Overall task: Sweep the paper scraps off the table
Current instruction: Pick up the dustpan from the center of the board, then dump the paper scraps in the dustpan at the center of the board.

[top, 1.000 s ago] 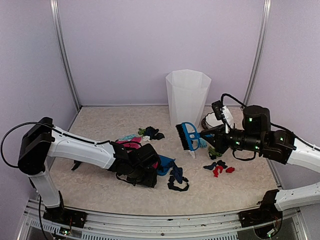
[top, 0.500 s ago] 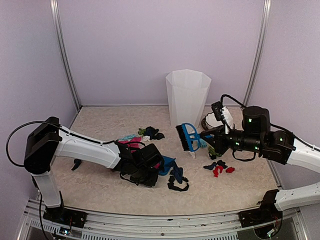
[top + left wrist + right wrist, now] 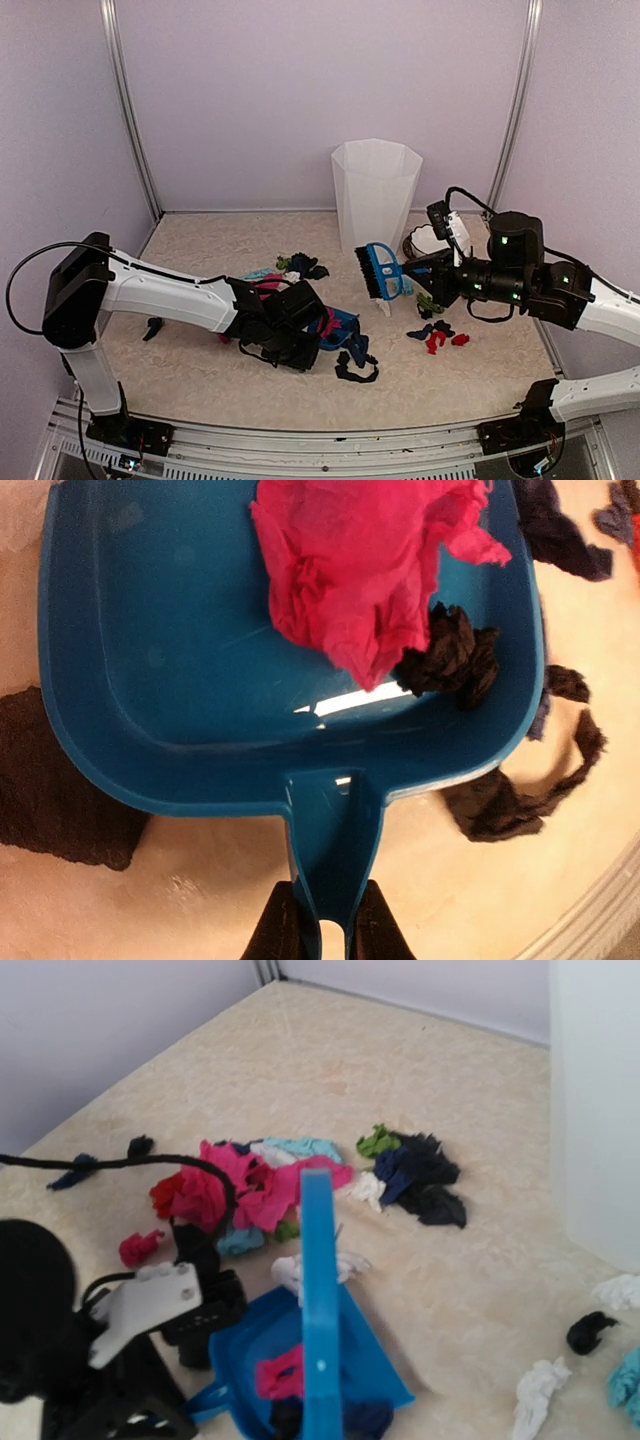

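Observation:
My left gripper (image 3: 328, 932) is shut on the handle of the blue dustpan (image 3: 170, 670), which lies on the table (image 3: 200, 250). A crumpled pink scrap (image 3: 360, 570) and a black scrap (image 3: 455, 660) lie in the pan. From above, the pan (image 3: 338, 325) is just right of the left gripper (image 3: 300, 338). My right gripper (image 3: 428, 277) is shut on the blue brush (image 3: 378, 272), held above the table right of the pan. Paper scraps lie loose: a dark and green pile (image 3: 302, 266), red and dark bits (image 3: 440, 338), black strips (image 3: 355, 366).
A tall white bin (image 3: 376, 190) stands at the back, with a white bowl (image 3: 428, 240) to its right. In the right wrist view the brush handle (image 3: 320, 1290) runs over the dustpan (image 3: 240, 1360), and white scraps (image 3: 540, 1385) lie near the bin (image 3: 595, 1100). A dark scrap (image 3: 152, 328) lies far left.
The left gripper has closed on the dustpan handle and pushed the pan a little to the right. The right arm with the brush has barely shifted.

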{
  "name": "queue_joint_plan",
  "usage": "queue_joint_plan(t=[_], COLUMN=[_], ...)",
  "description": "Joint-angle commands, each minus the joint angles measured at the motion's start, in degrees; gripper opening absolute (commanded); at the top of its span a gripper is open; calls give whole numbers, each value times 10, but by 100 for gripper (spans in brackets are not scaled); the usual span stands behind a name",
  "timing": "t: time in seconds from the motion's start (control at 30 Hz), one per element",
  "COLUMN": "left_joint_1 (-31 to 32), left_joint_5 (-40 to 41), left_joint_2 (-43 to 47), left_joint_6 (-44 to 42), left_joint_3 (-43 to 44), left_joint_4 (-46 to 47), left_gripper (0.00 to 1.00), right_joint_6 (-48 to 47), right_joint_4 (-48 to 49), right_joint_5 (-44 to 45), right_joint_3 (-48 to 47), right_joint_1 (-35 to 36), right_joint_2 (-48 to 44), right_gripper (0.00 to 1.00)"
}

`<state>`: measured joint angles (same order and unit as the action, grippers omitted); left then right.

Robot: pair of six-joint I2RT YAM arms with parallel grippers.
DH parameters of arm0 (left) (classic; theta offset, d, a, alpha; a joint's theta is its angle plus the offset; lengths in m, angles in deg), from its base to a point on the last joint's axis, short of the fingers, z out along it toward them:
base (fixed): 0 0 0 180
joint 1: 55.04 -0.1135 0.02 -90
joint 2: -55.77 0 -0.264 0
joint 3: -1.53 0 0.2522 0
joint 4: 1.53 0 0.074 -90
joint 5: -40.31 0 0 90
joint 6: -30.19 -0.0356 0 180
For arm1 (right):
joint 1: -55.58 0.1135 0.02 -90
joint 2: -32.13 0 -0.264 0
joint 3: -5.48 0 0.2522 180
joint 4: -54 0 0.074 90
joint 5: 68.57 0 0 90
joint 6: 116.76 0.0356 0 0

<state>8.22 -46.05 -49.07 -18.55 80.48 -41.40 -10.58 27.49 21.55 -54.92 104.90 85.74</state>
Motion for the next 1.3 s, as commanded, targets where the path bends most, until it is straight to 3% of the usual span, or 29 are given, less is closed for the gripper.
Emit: queue_joint_plan(t=[0.0, 0.3, 0.57, 0.77, 0.97, 1.27], left_joint_1=[-16, -75, -122, -137, -153, -155], left_joint_5=[-62, -230, -377, -436, -480, -444], left_joint_2=[68, 146, 192, 206, 194, 118], left_joint_6=[-8, 26, 133, 235, 445, 614], left_joint_3=[-6, -90, -172, -209, -305, -359], left_joint_4=[29, 156, 352, 500, 844, 1209], left_gripper=[0, 0, 0, 0, 0, 0], right_joint_6=[11, 20, 26, 32, 37, 40], right_joint_4=[8, 29, 45, 51, 51, 54], right_joint_5=[33, 94, 136, 133, 133, 128], right_joint_3=[1, 6, 12, 15, 19, 25], right_joint_1=[-6, -7, -8, -9, -9, -9], right_joint_2=[-25, -44, -58, -54, -56, -54], right_gripper=[0, 0, 0, 0, 0, 0])
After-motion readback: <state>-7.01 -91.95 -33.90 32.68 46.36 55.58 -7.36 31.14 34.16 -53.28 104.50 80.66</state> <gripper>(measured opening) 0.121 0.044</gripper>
